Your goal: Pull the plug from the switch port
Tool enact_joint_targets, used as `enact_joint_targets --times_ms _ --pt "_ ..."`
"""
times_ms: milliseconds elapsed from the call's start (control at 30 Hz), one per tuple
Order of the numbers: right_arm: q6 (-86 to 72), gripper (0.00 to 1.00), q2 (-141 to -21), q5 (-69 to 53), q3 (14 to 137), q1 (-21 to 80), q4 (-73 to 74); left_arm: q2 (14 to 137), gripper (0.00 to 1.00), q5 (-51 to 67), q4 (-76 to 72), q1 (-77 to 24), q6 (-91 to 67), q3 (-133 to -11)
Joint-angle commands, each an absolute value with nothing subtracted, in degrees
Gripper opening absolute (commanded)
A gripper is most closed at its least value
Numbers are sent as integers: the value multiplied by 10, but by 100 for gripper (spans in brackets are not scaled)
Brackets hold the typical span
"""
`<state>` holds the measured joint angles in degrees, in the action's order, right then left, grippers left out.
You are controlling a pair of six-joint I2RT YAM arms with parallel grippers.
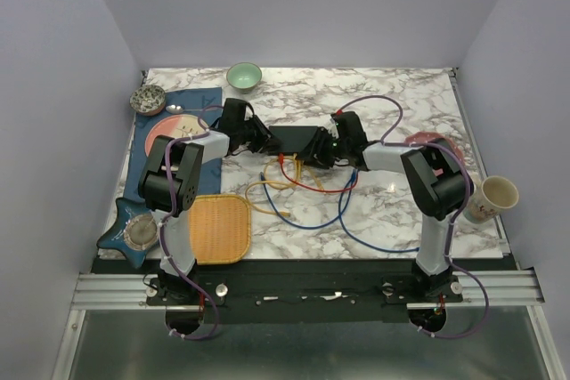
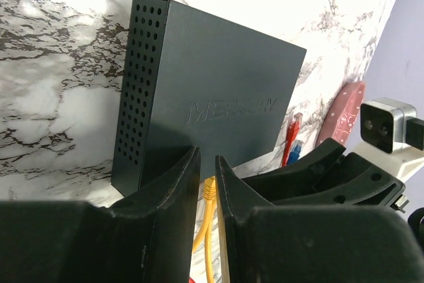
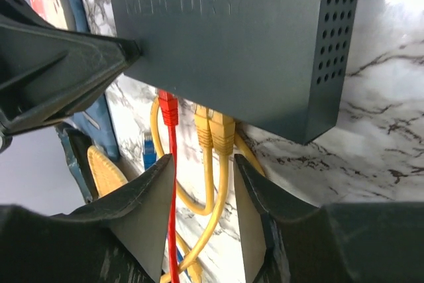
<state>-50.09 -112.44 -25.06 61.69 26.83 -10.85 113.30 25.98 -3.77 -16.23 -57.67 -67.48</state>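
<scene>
Right gripper [image 3: 202, 160] is spread open around two yellow plugs [image 3: 215, 130] in the black switch [image 3: 225, 38], red plug [image 3: 167, 105] just beside. Left gripper [image 2: 207, 157] is pinched nearly closed at the switch's edge.

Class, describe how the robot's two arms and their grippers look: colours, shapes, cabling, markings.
Both the left arm and right arm have pale grey links joined by chunky black joint housings, with a thin purple cable looping along each. The left gripper and right gripper have matte black, wedge-shaped fingers. No markings are legible.
</scene>
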Motion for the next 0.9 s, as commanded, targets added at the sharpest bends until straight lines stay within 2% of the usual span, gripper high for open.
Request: enact_joint_targets --times_ms 0,367,867 --pt "-515 48 -1148 -219 639 271 -106 1137 30 259 -33 -159 -570 -670" --pt "-533 39 -1172 -193 656 270 -106 1133 30 260 -37 -159 -568 -659" --pt "-609 38 -1169 -194 613 261 -178 1134 30 266 -47 -159 -573 -654"
